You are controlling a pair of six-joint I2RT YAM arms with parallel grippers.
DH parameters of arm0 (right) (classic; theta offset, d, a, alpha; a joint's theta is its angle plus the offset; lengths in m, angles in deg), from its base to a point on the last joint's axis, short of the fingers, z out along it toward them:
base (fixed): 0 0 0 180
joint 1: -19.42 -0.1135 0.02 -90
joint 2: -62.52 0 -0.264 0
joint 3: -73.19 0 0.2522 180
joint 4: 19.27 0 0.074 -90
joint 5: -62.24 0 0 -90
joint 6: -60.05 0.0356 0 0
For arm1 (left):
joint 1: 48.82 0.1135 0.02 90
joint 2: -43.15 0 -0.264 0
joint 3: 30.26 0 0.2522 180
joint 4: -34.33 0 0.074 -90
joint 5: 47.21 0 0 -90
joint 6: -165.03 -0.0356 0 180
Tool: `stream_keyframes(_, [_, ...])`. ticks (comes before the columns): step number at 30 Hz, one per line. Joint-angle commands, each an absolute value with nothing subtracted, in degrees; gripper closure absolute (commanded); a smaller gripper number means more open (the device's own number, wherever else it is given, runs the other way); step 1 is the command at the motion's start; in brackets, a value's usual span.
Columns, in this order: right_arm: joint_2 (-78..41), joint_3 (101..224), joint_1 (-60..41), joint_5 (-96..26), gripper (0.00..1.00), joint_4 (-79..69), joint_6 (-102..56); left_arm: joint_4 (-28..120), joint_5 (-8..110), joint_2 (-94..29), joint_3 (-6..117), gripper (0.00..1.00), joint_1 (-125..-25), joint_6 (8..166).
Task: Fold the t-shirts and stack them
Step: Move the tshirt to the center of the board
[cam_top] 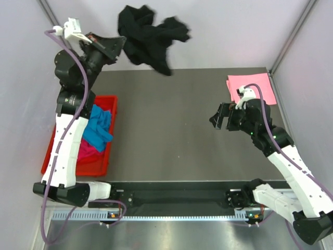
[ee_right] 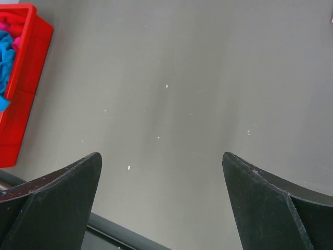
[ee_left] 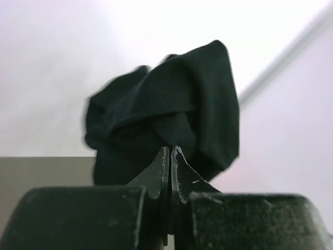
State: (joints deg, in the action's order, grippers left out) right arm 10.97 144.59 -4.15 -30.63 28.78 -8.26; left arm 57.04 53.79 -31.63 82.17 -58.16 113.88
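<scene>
Left gripper (cam_top: 120, 42): upper left of the top view, raised and pointing toward the back wall. Its jaws are pressed together, and in the wrist view (ee_left: 170, 151) no cloth shows between the tips.
Black shirt (cam_top: 148, 36): bunched at top centre of the top view, just right of the left gripper's tips and past the table's far edge. In the left wrist view (ee_left: 171, 104) it fills the middle, right behind the tips, with blurred edges. I cannot tell whether the tips touch it.
Right gripper (cam_top: 221, 117): right of centre, jaws spread wide and holding nothing. Its wrist view (ee_right: 161, 159) shows bare table between the fingers.
Pink shirt (cam_top: 255, 86): folded flat at the table's far right corner, partly behind the right arm.
Blue shirt (cam_top: 99, 125): crumpled in the tray, partly under the left arm; also seen at far left in the right wrist view (ee_right: 4, 57).
Magenta shirt (cam_top: 87, 151): in the tray, below the blue one.
Tray (cam_top: 112, 104): red, at the table's left edge.
Table (cam_top: 166, 135): grey, with nothing in the middle.
</scene>
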Motion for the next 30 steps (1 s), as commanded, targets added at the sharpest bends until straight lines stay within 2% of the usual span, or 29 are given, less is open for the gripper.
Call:
stream_keyframes(1, [12.0,145.7,-4.3,-32.0,0.00,28.5,-7.5,48.5,62.3,-32.9,78.2,1.00,-63.6,117.4])
stream_keyframes(3, [12.1,145.3,-4.1,-30.1,0.00,28.6,-6.6,48.5,67.0,-35.0,74.8,1.00,-67.3,117.6])
stream_keyframes(5, [11.8,145.3,-4.2,-29.0,0.00,29.0,-6.2,50.9,66.4,-34.8,67.3,1.00,-69.5,117.7])
stream_keyframes(8, [11.0,145.3,-4.2,-28.1,0.00,30.5,-6.1,53.9,62.7,-33.1,51.7,0.91,-70.9,121.3])
stream_keyframes(10, [10.4,145.3,-4.3,-28.1,0.00,31.8,-6.3,57.5,59.9,-33.1,42.5,0.72,-70.9,122.5])
stream_keyframes(12, [9.9,145.2,-4.2,-26.4,0.00,32.4,-6.3,64.2,54.1,-33.9,39.4,0.52,-70.8,120.6])
stream_keyframes(14, [9.3,144.6,-4.3,-25.4,0.00,32.6,-6.1,67.3,50.0,-34.5,37.7,0.47,-70.8,118.8])
stream_keyframes(15, [8.9,144.3,-4.3,-24.2,0.00,32.7,-5.4,69.1,49.6,-34.4,37.9,0.45,-70.8,117.2])
stream_keyframes(18, [6.1,142.9,-4.2,-24.2,0.12,31.9,-5.4,68.7,52.3,-33.9,39.3,0.40,-71.1,113.7])
stream_keyframes(19, [4.0,142.2,-4.2,-24.5,0.24,31.7,-5.5,68.5,53.2,-34.3,40.3,0.40,-71.2,113.1])
stream_keyframes(22, [-0.5,140.5,-4.2,-26.7,0.43,30.2,-5.3,67.6,57.1,-36.3,40.6,0.39,-72.2,111.4])
stream_keyframes(27, [-4.9,135.1,-6.0,-37.0,0.42,18.6,-6.1,63.6,61.6,-41.0,36.7,0.39,-72.9,112.2])
stream_keyframes(30, [-9.5,135.2,-10.5,-35.3,0.41,17.7,-3.9,59.4,64.6,-44.8,34.7,0.39,-73.0,113.7])
